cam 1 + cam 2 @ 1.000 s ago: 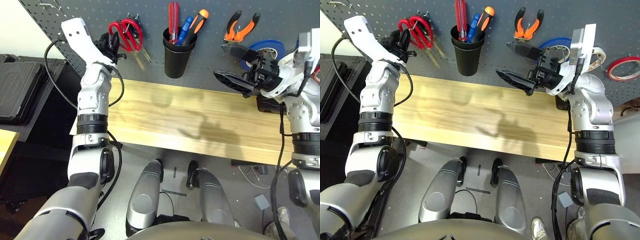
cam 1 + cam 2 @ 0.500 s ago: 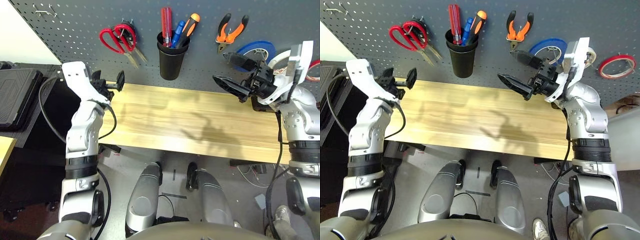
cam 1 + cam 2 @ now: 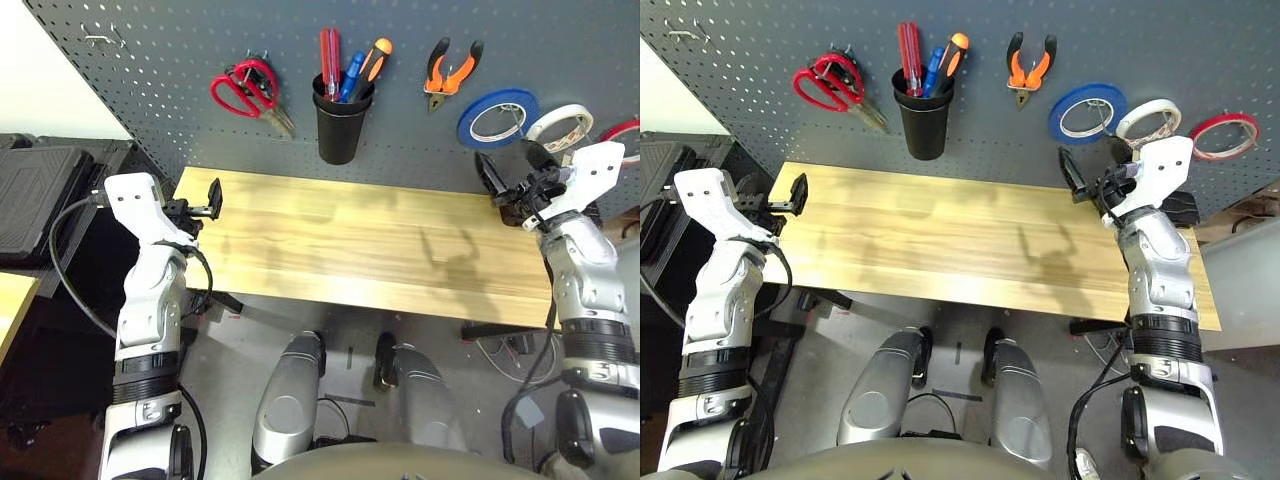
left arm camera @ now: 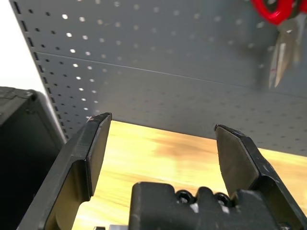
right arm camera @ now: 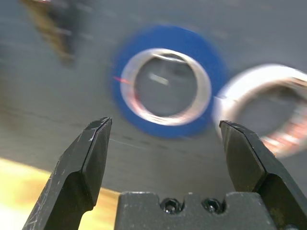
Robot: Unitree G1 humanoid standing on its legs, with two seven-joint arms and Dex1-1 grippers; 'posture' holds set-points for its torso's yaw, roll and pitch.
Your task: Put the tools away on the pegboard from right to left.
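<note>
Behind the bare pale wooden worktop point(image 3: 380, 250), the dark grey perforated pegboard point(image 3: 180, 50) is holding all four tools; you are parking both pincers, left pincer point(image 4: 160, 153) and right pincer point(image 5: 165, 153), apart and empty; nothing is calling for another grasp.

Scissors point(image 3: 830, 82), screwdriver point(image 3: 909, 45), pliers point(image 3: 1028, 65), tape ring point(image 3: 1225, 136) on pegboard point(image 3: 760, 40)

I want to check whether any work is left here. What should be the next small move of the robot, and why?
Probably just lowering both arms to rest. The red tape ring, pliers and red-handled scissors hang on the pegboard, and the red screwdriver stands in the black cup. The left gripper and right gripper are open and hold nothing.
</note>
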